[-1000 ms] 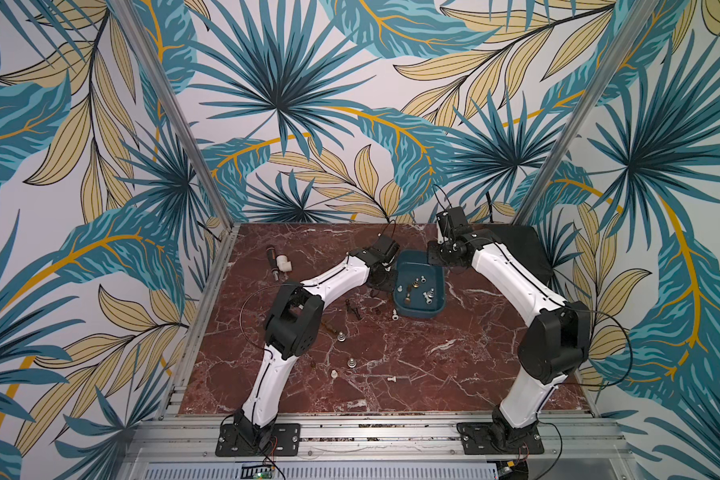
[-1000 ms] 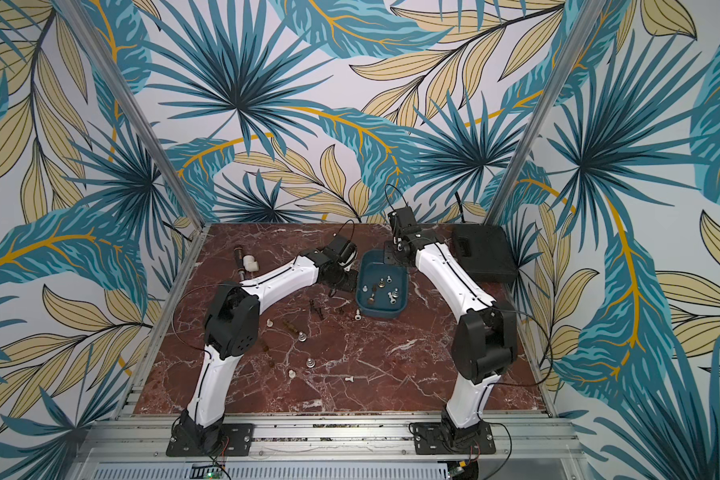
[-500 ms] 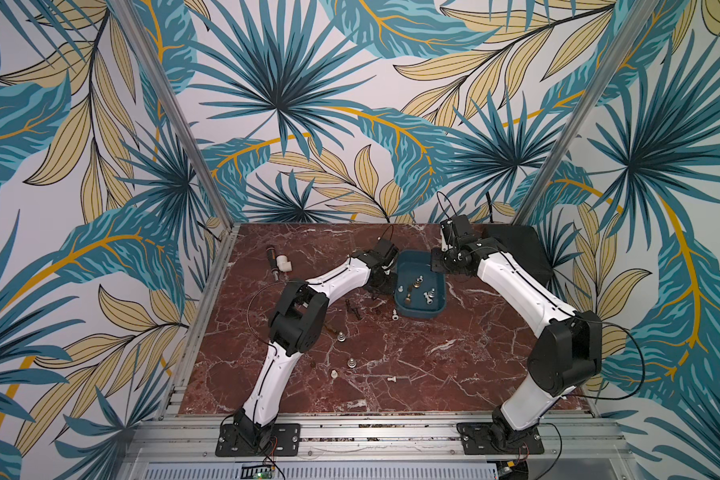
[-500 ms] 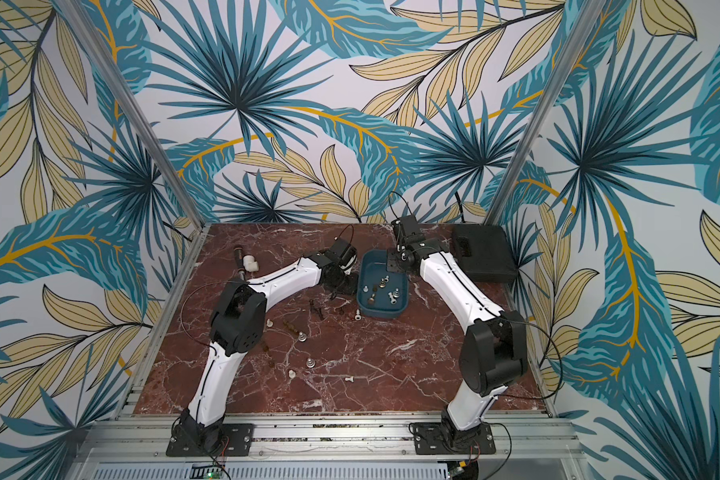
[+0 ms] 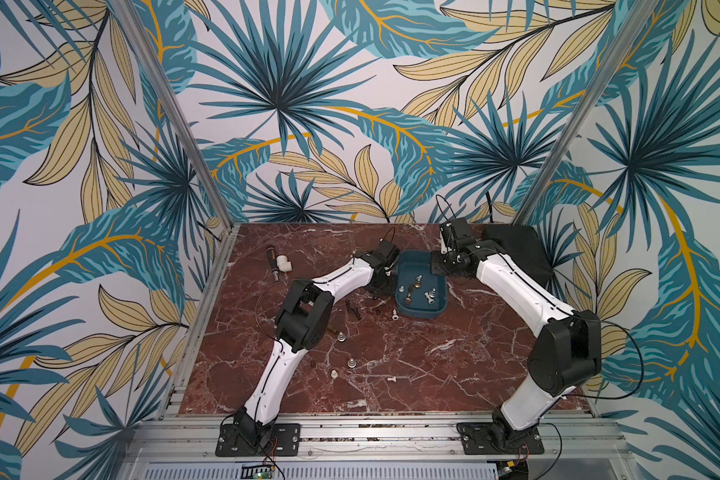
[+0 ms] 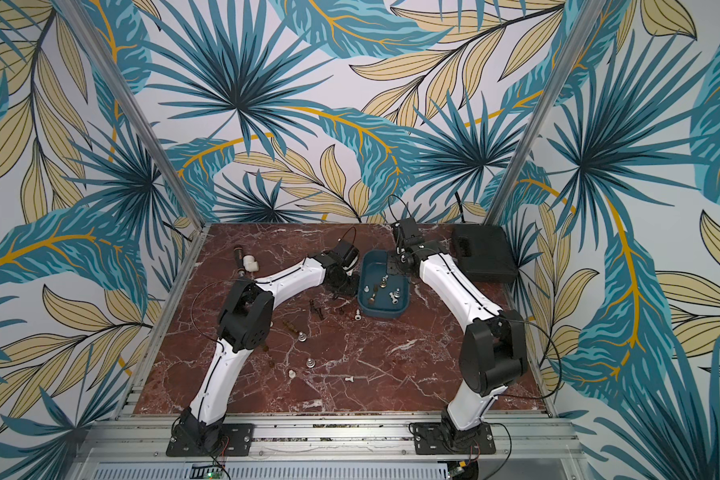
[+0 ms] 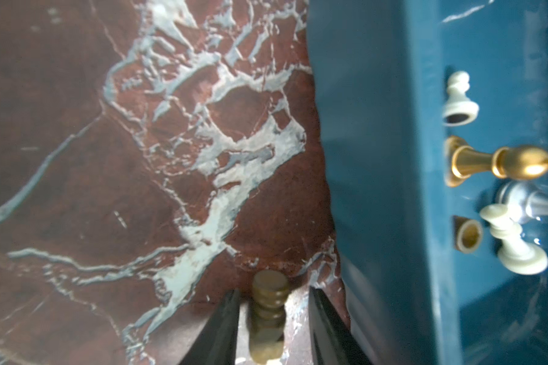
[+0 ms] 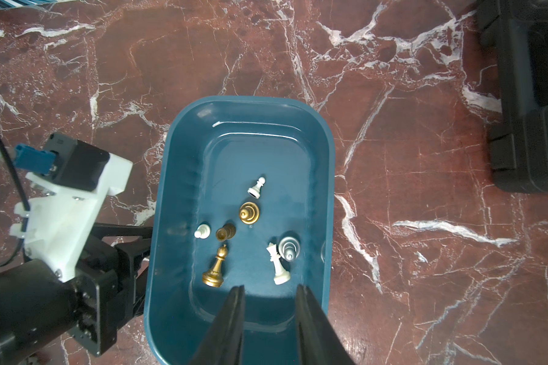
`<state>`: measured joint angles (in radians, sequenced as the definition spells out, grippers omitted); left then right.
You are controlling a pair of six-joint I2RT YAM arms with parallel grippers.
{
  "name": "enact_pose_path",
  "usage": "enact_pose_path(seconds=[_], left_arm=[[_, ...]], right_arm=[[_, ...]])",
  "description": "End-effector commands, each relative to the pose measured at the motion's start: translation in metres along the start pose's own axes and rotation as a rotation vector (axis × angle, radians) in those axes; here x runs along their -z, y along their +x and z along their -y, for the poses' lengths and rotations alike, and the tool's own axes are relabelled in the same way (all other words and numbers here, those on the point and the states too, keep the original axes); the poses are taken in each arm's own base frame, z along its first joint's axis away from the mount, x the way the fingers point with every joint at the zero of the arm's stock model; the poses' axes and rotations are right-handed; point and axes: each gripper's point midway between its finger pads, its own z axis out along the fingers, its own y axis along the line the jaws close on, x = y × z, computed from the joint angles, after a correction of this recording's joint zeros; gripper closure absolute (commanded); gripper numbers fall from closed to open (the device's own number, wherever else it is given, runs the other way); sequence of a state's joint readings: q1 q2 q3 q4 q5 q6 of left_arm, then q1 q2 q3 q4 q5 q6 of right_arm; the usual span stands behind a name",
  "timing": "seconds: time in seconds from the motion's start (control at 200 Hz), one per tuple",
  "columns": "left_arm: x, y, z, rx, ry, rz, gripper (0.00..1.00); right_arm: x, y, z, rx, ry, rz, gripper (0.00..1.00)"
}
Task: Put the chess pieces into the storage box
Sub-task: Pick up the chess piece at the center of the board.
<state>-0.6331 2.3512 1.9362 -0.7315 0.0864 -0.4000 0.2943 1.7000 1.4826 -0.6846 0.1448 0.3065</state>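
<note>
though narrowly parted, left gripper point(image 7: 273, 290) astride brown piece point(image 7: 268, 316)

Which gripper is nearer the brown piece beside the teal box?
Left. The left gripper straddles the brown piece beside the storage box; the right gripper is over the box's inside.

In the storage box point(image 8: 184, 177) lie chess pieces point(image 8: 214, 268) — others scattered left of it.

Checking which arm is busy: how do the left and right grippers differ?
The left gripper straddles a brown chess piece on the table, jaws not touching it; the right gripper has nothing between its jaws. The left gripper is outside the storage box, beside its wall; the right gripper is over its inside. Both are open.
</note>
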Motion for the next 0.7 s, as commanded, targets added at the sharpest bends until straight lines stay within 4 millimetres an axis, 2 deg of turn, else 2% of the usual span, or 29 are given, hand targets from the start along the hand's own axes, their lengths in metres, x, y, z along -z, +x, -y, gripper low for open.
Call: enact_pose_path(seconds=[0.0, 0.09, 0.22, 0.371, 0.511, 0.631, 0.696], left_arm=[[-0.006, 0.006, -0.012, -0.025, -0.059, -0.031, 0.68], [-0.005, 0.008, -0.017, -0.048, -0.084, -0.039, 0.73], [-0.003, 0.01, -0.023, -0.083, -0.136, -0.043, 0.74], [0.008, 0.006, -0.021, -0.103, -0.141, -0.026, 0.83], [0.032, -0.013, -0.014, -0.115, -0.127, 0.049, 0.86], [0.063, -0.032, -0.009, -0.114, -0.131, 0.137, 0.86], [0.079, -0.04, 0.0, -0.119, -0.109, 0.181, 0.86]], right_arm=[[0.002, 0.003, 0.001, -0.002, -0.003, 0.004, 0.68], [0.003, 0.0, 0.002, 0.0, 0.002, 0.011, 0.67], [0.005, -0.002, 0.002, 0.0, 0.004, 0.019, 0.67], [0.012, -0.005, 0.002, -0.006, -0.002, 0.035, 0.67], [0.025, -0.011, 0.001, -0.01, -0.017, 0.067, 0.67], [0.04, -0.015, 0.002, -0.018, -0.029, 0.098, 0.67], [0.048, -0.017, 0.004, -0.022, -0.029, 0.117, 0.67]])
